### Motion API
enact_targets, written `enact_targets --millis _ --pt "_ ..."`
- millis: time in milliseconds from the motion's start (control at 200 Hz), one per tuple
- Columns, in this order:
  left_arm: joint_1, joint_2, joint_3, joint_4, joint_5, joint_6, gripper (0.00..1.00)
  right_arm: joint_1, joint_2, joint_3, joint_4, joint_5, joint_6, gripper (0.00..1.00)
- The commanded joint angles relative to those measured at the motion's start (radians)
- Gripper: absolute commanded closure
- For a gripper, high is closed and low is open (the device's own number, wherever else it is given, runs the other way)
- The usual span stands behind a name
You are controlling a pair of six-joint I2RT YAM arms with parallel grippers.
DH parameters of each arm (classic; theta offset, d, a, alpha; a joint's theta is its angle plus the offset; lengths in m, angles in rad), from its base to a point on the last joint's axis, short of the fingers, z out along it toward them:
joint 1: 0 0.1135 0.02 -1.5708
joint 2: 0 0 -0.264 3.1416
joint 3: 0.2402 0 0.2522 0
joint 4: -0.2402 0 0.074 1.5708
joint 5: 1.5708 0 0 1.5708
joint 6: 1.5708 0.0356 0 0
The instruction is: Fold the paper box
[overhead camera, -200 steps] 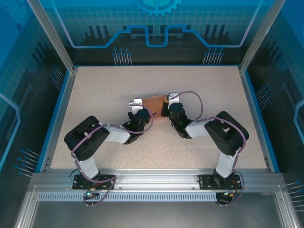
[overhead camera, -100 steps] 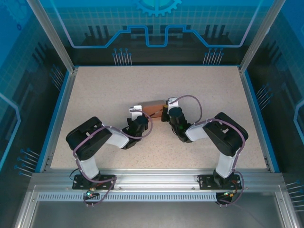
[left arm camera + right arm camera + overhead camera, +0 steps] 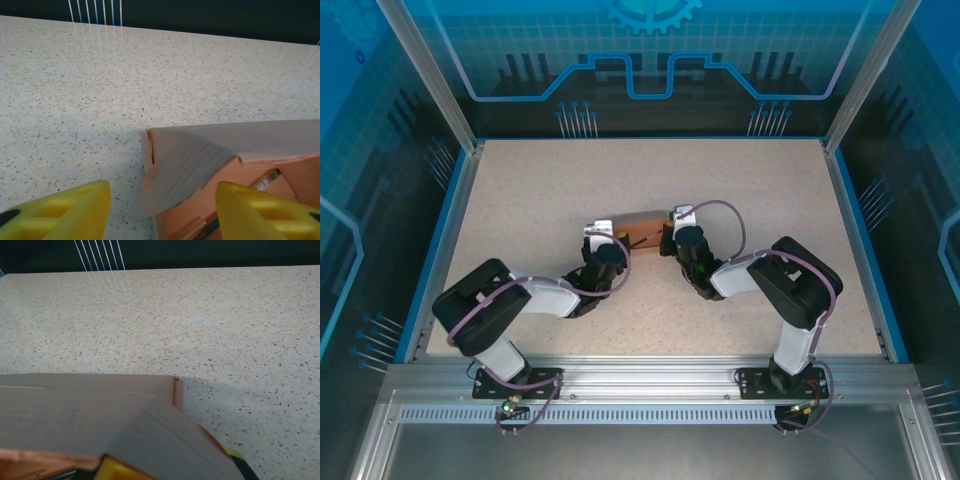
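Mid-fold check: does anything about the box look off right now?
Yes. On the left wrist view, the paper box has one grey-backed flap sagging askew over its open corner, untucked, and a thin stick seems to lie inside. The left tool straddles that corner, fingers wide apart.

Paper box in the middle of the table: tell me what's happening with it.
Both arms are at the paper box, one at each end. The left gripper is open, straddling a corner where a flap leans inward. The right gripper sits at the other end, partly hidden by another flap. The box is not yet closed.
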Motion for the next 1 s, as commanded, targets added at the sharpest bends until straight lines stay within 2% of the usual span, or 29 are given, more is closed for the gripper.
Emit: enact_targets --millis 0,175,290,375,485,705,841,996 --pt "-0.005 -0.116 -0.04 -0.067 0.045 -0.009 0.35 0.017 -0.022 0.0 -0.007 0.024 -0.01 1.0" --pt "-0.004 -0.328 -0.002 -0.284 0.17 0.0 0.32 0.019 -0.02 0.008 -0.01 0.027 -0.014 1.0" --pt "0.001 -0.365 0.108 -0.449 0.253 0.011 0.32 0.02 -0.014 0.014 -0.011 0.024 -0.016 1.0" --pt "0.014 -0.334 0.217 -0.55 0.303 0.012 0.32 0.021 -0.007 0.016 -0.007 0.027 -0.016 1.0" --pt "0.058 -0.269 0.322 -0.59 0.402 0.012 0.3 0.022 -0.002 0.021 -0.004 0.025 -0.01 1.0" --pt "0.19 -0.095 0.529 -0.708 0.651 -0.033 0.36 0.028 -0.002 0.024 -0.008 0.025 -0.005 1.0" --pt "0.228 -0.01 0.593 -0.739 0.756 -0.057 0.4 0.031 0.002 0.027 -0.008 0.025 -0.001 1.0" --pt "0.234 0.036 0.606 -0.757 0.827 -0.072 0.43 0.033 0.002 0.028 -0.011 0.029 -0.003 1.0"
